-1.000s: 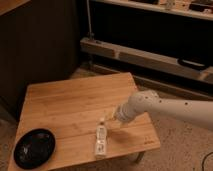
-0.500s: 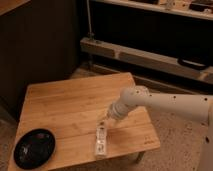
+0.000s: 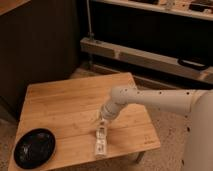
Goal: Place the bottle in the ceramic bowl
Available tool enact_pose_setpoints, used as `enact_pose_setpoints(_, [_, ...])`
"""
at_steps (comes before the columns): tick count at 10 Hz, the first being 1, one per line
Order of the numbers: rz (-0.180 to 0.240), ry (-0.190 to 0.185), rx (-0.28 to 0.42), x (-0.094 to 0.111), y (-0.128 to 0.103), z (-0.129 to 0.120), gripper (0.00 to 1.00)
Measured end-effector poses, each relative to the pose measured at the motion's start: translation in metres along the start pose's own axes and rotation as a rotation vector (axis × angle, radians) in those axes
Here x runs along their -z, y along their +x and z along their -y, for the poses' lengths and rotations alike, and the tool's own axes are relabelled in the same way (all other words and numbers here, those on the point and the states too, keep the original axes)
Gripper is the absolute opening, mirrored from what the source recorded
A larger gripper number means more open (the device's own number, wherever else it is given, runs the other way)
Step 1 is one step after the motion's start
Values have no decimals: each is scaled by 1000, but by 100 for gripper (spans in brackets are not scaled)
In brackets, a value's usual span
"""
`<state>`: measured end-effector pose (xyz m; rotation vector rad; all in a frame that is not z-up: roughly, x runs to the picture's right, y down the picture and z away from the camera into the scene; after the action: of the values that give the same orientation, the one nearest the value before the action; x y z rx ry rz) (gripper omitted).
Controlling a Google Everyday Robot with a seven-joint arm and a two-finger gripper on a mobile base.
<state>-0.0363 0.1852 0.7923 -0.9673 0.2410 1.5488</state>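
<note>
The bottle (image 3: pixel 101 142) is small, slim and white with reddish marks on its label. It lies flat on the wooden table (image 3: pixel 65 107) near the front edge, its neck pointing away from me. My gripper (image 3: pixel 101 120) comes in from the right on a white arm and sits right at the bottle's neck end, just above the table. The ceramic bowl (image 3: pixel 34 147) is glossy black and shallow, at the table's front left corner, well left of the bottle and the gripper.
Dark cabinets stand behind the table at the left. A low metal shelf rail (image 3: pixel 150 57) runs across the back right. The floor (image 3: pixel 170 135) beside the table is speckled. The arm's wide white body (image 3: pixel 200 130) fills the right edge.
The arm has swung left across the table. The gripper has moved from right of the bottle to its neck end. The bottle and bowl lie where they were.
</note>
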Motion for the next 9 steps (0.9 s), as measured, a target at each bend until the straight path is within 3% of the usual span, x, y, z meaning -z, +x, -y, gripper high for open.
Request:
enact_pose_setpoints(2, [-31,63,13,-12,3,-3,65])
enact_pose_setpoints(4, [-59,157,10,-24,7,-4,65])
enact_pose_setpoints(6, [-72,189,-14,-28,8,5,63])
enact_pose_setpoints(9, [-81,206,-37,-33,7,8,34])
